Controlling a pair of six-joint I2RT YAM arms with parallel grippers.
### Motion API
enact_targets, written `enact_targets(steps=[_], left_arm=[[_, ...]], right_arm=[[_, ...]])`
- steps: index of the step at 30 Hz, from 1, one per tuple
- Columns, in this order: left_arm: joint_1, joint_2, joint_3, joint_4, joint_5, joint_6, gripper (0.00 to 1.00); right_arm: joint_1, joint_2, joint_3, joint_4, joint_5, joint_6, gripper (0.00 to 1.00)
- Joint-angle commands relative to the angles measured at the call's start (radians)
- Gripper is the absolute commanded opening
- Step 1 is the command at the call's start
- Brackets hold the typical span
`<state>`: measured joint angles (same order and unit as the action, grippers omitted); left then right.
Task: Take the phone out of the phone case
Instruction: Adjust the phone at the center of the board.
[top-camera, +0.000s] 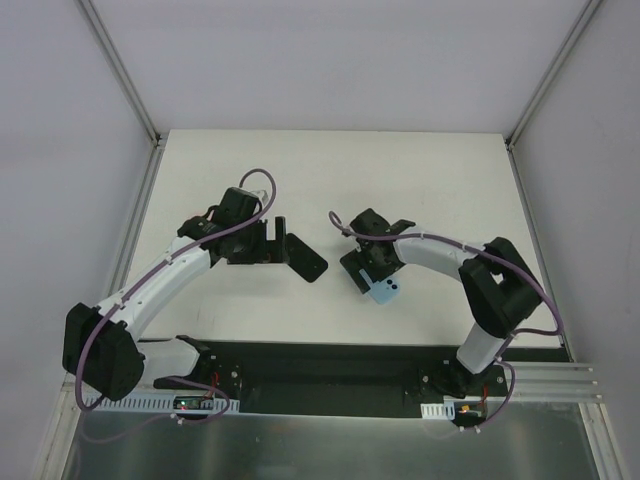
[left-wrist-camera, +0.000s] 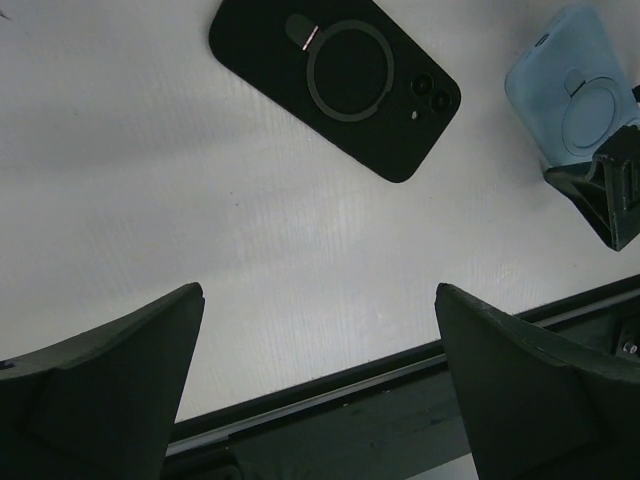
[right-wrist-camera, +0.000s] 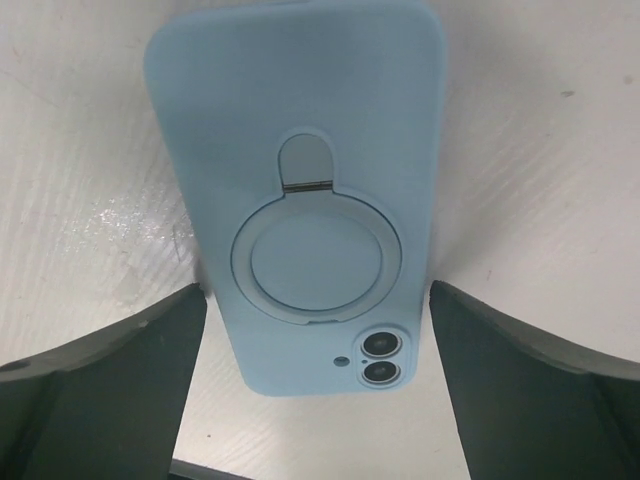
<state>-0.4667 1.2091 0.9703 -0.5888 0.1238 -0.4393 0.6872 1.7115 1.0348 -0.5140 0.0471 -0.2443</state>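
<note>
Just left of centre in the overhead view, the left gripper (top-camera: 277, 240) hangs over the white table (top-camera: 440, 180) with its jaws spread as wide as they go and nothing between them. Its wrist camera shows both fingers (left-wrist-camera: 110, 390) low in the frame with only bare tabletop and the table's dark front edge in the gap.

Just right of it lies the black phone (top-camera: 306, 259), back up and flat on the table. Its ring and two lenses are clear at the top of the left wrist view (left-wrist-camera: 335, 85).

Moving right, the blue phone case (top-camera: 385, 291) is flat on the table near the centre, back up. Two camera lenses show through its cutout (right-wrist-camera: 382, 358).

The right gripper (top-camera: 375, 268) sits right over it, jaws parted, one finger (right-wrist-camera: 100, 390) on each side of the case. I cannot tell whether the fingers touch it.
</note>
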Motion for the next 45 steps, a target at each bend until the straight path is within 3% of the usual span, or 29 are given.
enact_targets(steps=[1,10,20,23,30,33,39,42,45], left_arm=[[-0.023,0.044,0.047,-0.009,0.059,-0.015,0.99],[-0.075,0.150,0.116,-0.008,0.066,-0.019,0.99],[-0.084,0.152,0.146,-0.008,0.076,-0.009,0.99],[-0.084,0.155,0.159,-0.008,0.082,-0.006,0.99],[-0.090,0.176,0.214,-0.006,0.091,0.019,0.99],[-0.108,0.204,0.248,-0.006,0.096,0.033,0.99],[-0.228,0.289,0.340,0.021,-0.004,0.177,0.99],[-0.334,0.386,0.402,0.047,-0.114,0.335,0.99],[-0.411,0.510,0.473,0.050,-0.136,0.520,0.99]], right_arm=[[0.011,-0.061,0.008,-0.023,0.111,0.010,0.96],[0.023,-0.168,-0.061,-0.018,0.086,0.293,0.96],[0.020,-0.086,-0.050,-0.124,0.187,0.306,0.96],[-0.026,-0.070,-0.035,-0.161,0.250,0.300,0.96],[-0.273,-0.102,0.014,-0.161,0.344,0.348,0.96],[-0.287,-0.096,0.040,-0.173,0.329,0.396,0.96],[-0.291,-0.188,-0.088,-0.084,0.176,0.562,0.96],[-0.308,-0.288,-0.182,-0.028,0.094,0.609,0.96],[-0.348,-0.418,-0.237,-0.043,0.074,0.616,0.96]])
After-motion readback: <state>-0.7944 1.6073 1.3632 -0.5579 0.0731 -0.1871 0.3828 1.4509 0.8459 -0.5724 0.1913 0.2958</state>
